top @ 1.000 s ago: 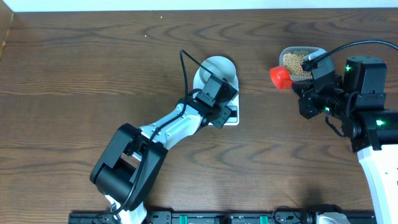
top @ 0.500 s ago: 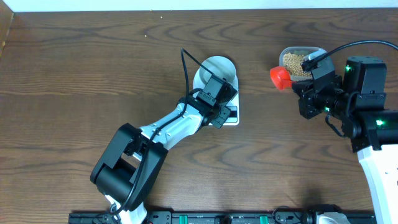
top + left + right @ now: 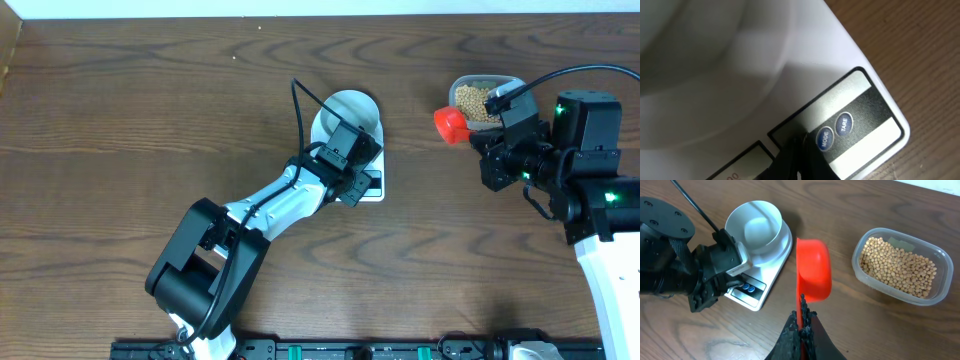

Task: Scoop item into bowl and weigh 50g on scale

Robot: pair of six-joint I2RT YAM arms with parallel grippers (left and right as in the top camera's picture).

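Closed left hand (image 3: 799,152) points at buttons (image 3: 834,131) of the scale (image 3: 840,60); right hand (image 3: 802,311) clamps an empty scoop (image 3: 814,270) — bowl (image 3: 754,227) empty, beans (image 3: 897,267) in tub (image 3: 905,299).

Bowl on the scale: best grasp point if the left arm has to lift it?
Pinch the bowl at its rim from above, one finger inside, one outside: it stands upright, open and empty on the scale, and looks too wide to span. Take the rim nearest the left gripper.
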